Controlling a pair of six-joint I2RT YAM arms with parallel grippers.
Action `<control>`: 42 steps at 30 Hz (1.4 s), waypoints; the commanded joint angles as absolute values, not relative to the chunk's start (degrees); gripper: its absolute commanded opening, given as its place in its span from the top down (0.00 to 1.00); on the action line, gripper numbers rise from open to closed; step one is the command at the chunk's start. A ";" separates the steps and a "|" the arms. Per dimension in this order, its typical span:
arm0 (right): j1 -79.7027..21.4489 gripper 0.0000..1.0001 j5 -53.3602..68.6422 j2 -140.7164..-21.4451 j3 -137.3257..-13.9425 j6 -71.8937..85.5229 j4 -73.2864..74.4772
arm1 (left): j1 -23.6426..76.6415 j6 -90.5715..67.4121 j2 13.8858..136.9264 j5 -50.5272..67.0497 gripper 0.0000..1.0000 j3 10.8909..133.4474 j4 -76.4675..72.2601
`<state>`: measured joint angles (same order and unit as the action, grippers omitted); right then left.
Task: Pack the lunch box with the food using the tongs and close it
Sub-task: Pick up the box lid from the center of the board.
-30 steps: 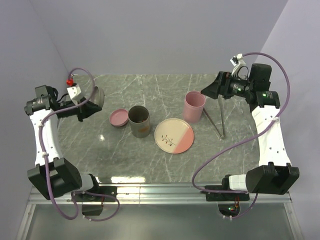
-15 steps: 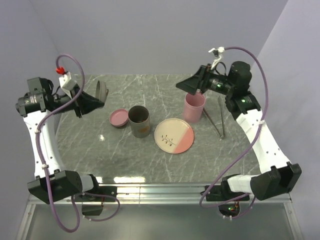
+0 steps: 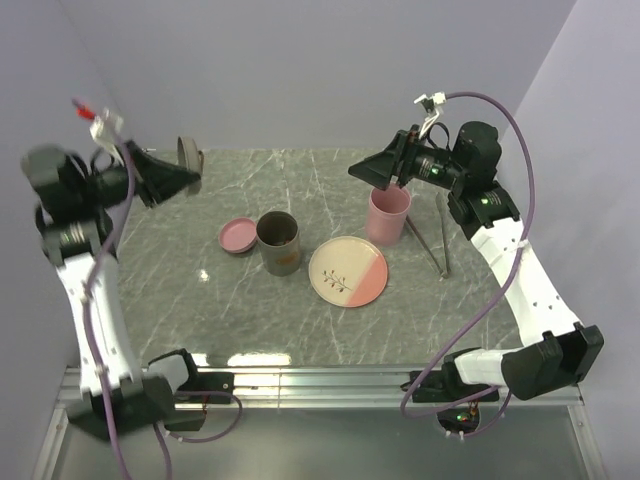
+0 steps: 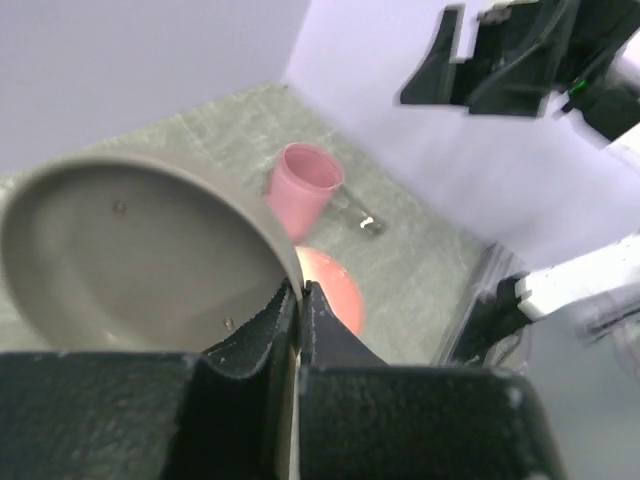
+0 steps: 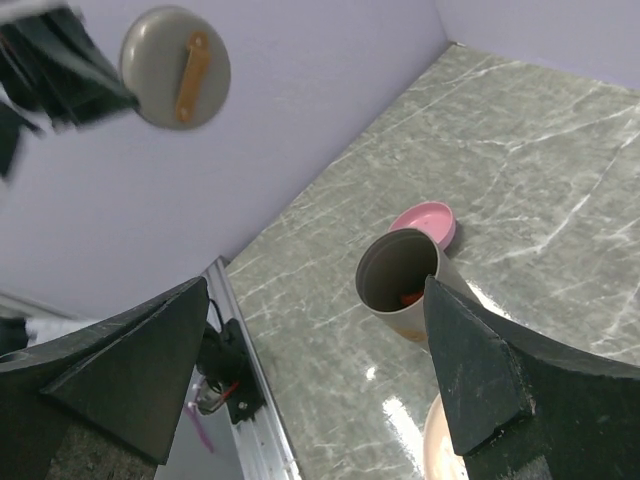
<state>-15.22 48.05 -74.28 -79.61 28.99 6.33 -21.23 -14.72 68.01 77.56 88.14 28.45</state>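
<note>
- metal tongs [image 3: 443,262]: thin, stiff, slippery, lying flat at 3 o'clock of pink cup [image 3: 388,212]; likely best pinched mid-arm.
- right gripper [image 5: 315,285] wide open, empty.
- left gripper [image 4: 298,295] pinches grey lid [image 4: 130,250] rim.

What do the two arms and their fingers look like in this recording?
Both the left arm and the right arm have white links between black joint housings. A purple cable loops along each. The fingers are black, wedge-shaped and rough-textured. Small green lights glow on the right arm, and a red-tipped white bracket sits on top of the left wrist.
</note>
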 commanded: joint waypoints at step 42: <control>-40.52 0.33 39.20 -97.91 -111.18 46.76 -3.69 | 1.85 -76.12 53.61 42.89 0.99 50.28 -57.65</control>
<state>-39.70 41.36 -97.78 -108.01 48.25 -4.05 1.61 -74.89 54.52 44.53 50.94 -54.26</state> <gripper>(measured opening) 0.679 0.068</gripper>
